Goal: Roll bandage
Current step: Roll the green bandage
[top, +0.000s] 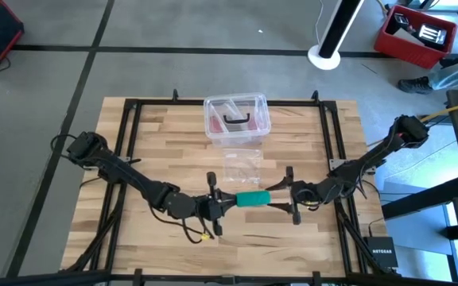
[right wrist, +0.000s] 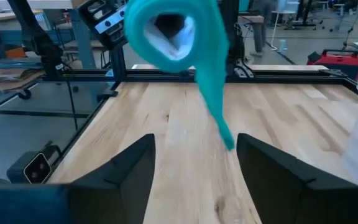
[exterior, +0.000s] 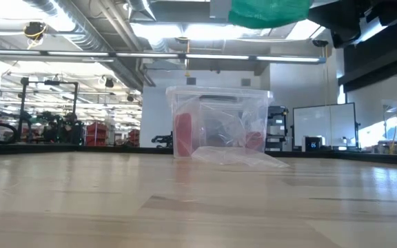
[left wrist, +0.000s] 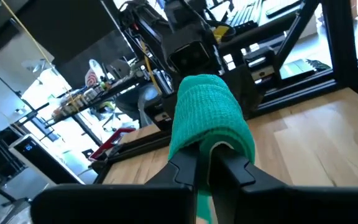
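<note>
Meanwhile the left gripper [left wrist: 211,167] pinched the bandage [left wrist: 209,118] roll above mid-table, seemingly to hold it steady for winding. The right gripper [right wrist: 194,165] faced it with fingers wide, empty, a loose tail hanging between them.

Left gripper [left wrist: 211,167] clamped on the bandage [left wrist: 210,115]

The teal roll sits above the wooden table [left wrist: 303,149], pinched between both dark fingers [left wrist: 188,171]; the other arm's dark hardware looms just behind it.
</note>
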Action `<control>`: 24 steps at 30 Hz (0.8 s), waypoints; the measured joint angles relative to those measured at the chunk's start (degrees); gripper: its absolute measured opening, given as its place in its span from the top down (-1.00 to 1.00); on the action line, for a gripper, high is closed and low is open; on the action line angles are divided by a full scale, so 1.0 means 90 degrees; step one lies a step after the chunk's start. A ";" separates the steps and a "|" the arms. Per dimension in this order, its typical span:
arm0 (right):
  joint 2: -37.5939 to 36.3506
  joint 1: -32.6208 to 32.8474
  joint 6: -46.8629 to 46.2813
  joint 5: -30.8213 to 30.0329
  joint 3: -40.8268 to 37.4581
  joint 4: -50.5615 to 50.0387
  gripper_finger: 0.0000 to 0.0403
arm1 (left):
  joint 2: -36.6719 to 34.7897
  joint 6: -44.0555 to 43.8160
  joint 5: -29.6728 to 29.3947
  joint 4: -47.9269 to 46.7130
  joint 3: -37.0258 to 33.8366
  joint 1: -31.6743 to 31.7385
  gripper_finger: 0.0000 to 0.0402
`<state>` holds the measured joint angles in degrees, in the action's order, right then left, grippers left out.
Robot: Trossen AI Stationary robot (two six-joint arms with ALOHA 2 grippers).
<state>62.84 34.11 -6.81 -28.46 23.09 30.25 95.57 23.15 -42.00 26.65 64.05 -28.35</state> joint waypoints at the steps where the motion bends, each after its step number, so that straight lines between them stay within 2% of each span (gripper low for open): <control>1: 0.0020 -0.0004 0.0007 -0.0037 0.0000 0.0037 -0.13 | 0.0000 -0.0019 0.0000 0.0001 0.0000 0.0018 0.92; 5: 0.0249 -0.0171 0.0307 -0.0283 0.0000 0.0388 -0.01 | 0.0000 -0.0068 0.0000 0.0020 0.0000 0.0038 0.92; 11: 0.0681 -0.0478 0.0595 0.0216 0.0000 0.0939 0.25 | 0.0000 0.0003 0.0005 0.0301 -0.0002 0.0036 0.92; 14: 0.0757 -0.0459 0.0873 0.0270 -0.0002 0.1331 0.50 | 0.0000 0.0006 0.0005 0.0320 0.0000 0.0031 0.92; 18: 0.0764 -0.0459 0.1016 0.0274 0.0000 0.1404 0.92 | 0.0000 -0.0046 0.0005 0.0323 0.0000 0.0031 0.92; 24: 0.0764 -0.0454 0.1006 0.0257 0.0000 0.1209 0.94 | 0.0000 0.0136 0.0005 0.0710 -0.0002 0.0024 0.92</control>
<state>69.71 30.02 2.25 -26.14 23.09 41.13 95.57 24.37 -41.95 33.03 64.03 -28.14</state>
